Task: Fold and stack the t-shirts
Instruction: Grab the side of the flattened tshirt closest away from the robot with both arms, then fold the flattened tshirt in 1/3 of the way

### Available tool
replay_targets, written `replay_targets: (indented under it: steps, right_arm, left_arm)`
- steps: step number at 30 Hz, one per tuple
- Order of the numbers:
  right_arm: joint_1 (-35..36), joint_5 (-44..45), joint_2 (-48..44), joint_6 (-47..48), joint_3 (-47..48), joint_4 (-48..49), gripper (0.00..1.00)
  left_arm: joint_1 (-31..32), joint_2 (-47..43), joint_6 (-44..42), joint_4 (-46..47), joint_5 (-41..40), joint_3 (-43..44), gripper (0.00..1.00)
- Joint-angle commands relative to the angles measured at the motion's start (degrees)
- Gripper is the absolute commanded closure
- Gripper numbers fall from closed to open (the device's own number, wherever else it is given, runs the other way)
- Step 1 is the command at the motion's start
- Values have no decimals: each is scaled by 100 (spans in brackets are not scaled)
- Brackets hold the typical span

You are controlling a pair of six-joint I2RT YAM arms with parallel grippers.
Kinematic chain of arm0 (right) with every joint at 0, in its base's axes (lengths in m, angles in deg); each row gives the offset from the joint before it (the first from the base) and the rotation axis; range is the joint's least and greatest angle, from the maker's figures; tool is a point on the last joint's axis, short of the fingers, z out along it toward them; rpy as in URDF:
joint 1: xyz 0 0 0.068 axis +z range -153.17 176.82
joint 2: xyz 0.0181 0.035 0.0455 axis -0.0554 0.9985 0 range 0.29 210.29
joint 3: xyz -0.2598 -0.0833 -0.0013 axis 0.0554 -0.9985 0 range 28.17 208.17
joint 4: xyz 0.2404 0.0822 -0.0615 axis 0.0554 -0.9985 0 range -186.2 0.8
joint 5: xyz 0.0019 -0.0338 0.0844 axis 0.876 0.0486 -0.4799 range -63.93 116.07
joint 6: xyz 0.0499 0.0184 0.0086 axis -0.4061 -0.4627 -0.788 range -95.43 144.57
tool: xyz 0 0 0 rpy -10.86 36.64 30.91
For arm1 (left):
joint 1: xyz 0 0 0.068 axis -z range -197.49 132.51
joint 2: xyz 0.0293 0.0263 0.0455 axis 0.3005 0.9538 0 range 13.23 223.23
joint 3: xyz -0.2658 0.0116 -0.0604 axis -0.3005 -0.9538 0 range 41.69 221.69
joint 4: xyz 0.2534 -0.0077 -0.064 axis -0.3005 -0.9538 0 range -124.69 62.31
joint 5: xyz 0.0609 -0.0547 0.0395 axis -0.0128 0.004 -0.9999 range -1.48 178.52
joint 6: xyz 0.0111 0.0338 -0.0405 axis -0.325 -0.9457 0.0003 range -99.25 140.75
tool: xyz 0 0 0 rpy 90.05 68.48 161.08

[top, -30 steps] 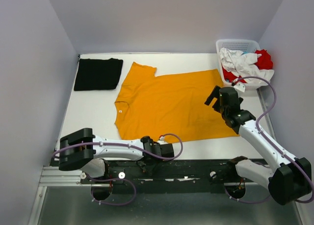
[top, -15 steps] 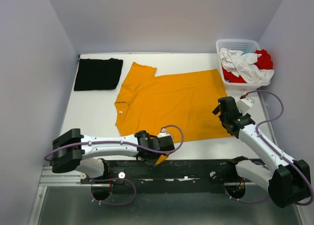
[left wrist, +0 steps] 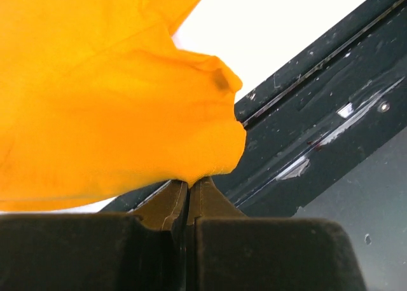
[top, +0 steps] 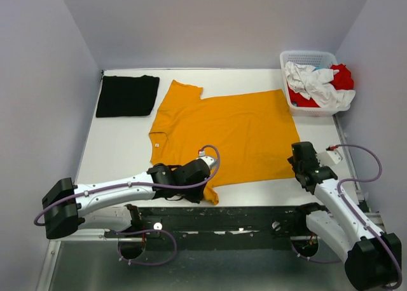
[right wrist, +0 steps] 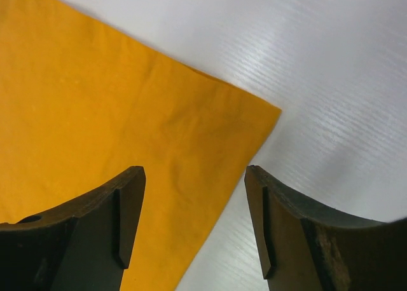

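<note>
A mustard t-shirt [top: 222, 129] lies spread flat in the middle of the white table. My left gripper [top: 202, 176] is shut on its near sleeve, and a bunch of orange cloth [left wrist: 95, 100] rises from the closed fingertips [left wrist: 205, 192] by the table's front edge. My right gripper [top: 300, 157] hovers open over the shirt's near right hem corner [right wrist: 254, 113], one finger above the cloth and the other above bare table. A folded black t-shirt [top: 127, 95] lies at the back left. White [top: 311, 81] and red [top: 342, 77] t-shirts are crumpled in the basket.
The white lattice basket [top: 308, 54] stands at the back right corner. A black metal rail [top: 254, 218] runs along the table's near edge, just under the left gripper. Grey walls close in the left, back and right sides.
The left gripper shut on the sleeve and drew it back, bunching the cloth. The right gripper came toward the near edge, down to the hem corner, its fingers narrowing somewhat.
</note>
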Motion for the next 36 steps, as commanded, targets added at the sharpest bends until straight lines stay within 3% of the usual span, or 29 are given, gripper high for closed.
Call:
replay_targets:
  steps: [1, 10, 17, 20, 23, 26, 36]
  right_arm:
    - [-34, -243, 94, -450, -227, 229, 31]
    - [-43, -416, 529, -838, -565, 802, 32]
    - [-43, -462, 613, -962, -885, 1189, 46]
    - [-43, -332, 534, -972, -884, 1127, 61]
    - [-43, -360, 372, -850, -815, 1088, 70]
    - [-48, -352, 212, -675, -755, 1049, 99]
    - [-43, -778, 733, 804, 139, 1469, 99]
  left_arm:
    - [-301, -453, -71, 620, 213, -244, 100]
    - [-618, -853, 10, 864, 292, -419, 100]
    - [-869, -930, 104, 801, 188, -390, 100]
    - [-945, -991, 144, 770, 47, -351, 100]
    - [-1016, -1066, 127, 752, 7, -297, 100]
    - [-1109, -1113, 113, 755, -58, -231, 100]
    - [-1784, -1176, -146, 1043, -483, -37, 100]
